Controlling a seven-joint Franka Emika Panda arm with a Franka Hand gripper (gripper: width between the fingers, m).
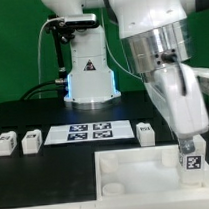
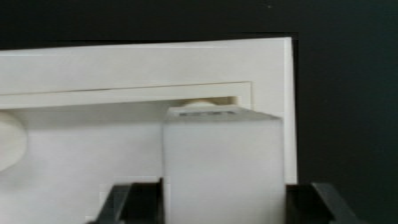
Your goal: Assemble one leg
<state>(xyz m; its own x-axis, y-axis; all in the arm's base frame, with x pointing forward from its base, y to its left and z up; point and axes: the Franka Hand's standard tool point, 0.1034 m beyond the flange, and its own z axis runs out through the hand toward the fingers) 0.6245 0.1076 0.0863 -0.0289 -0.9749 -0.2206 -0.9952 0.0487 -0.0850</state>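
White legs, exterior view's left: leftmost leg [image 1: 7, 144] and second leg [image 1: 33, 140] lie near each other, not touching, on the black worktop [image 1: 37, 187].
Marker board: the marker board [image 1: 91, 131] lies flat at the middle, in front of the robot base [image 1: 91, 78].
Third leg: the third leg [image 1: 145, 132] sits just right of the marker board.
Panel: the large white panel [image 1: 132, 181] lies near, right of centre.
Hand: the hand [image 1: 188, 150] hangs over the panel's near right corner, its black fingers [image 2: 128, 203] clamped on both sides of the held leg [image 1: 192, 165].
Held leg: upright, tag facing outward; contact with the panel cannot be told.
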